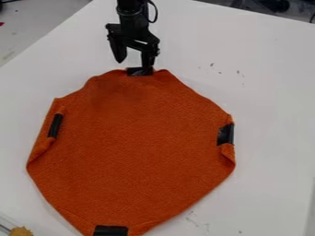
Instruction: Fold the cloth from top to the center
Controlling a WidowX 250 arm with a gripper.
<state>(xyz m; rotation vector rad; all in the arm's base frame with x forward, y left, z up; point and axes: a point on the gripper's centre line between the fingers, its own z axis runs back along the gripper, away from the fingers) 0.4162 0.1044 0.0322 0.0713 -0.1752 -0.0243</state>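
Hanging down at the far edge of the orange cloth [135, 147], the black gripper [133, 65] is holding its two fingers wide apart. One finger is pointing down on the left, just past the cloth. The other is standing on the right, with its tip right by the far black patch [140, 72]. Whether that tip is touching the patch or just hanging over it, I cannot tell. A thin black cord [155, 13] is looping out on the right side of the arm.

The cloth is lying spread out on the white table [271, 69], and its middle is facing up. Its far edge is making small bumps on both sides of the far patch. On the left, the edge is curling in by the left black patch [55, 126]. On the right, it is bending in near the right black patch [225, 135]. The near black patch [111, 230] is sitting at the near end, a little to the left.

At the near left corner, a lumpy yellow-brown thing [21, 231] is peeking in, and a thin dark stick [5, 228] is lying beside it. Something pale is running along there too, but too little is showing to tell if it is a box or tray holding them. Small dark specks [238, 72] are dotting the far right part of the table. Past the table, the gray floor [31, 23] is showing at the far left.
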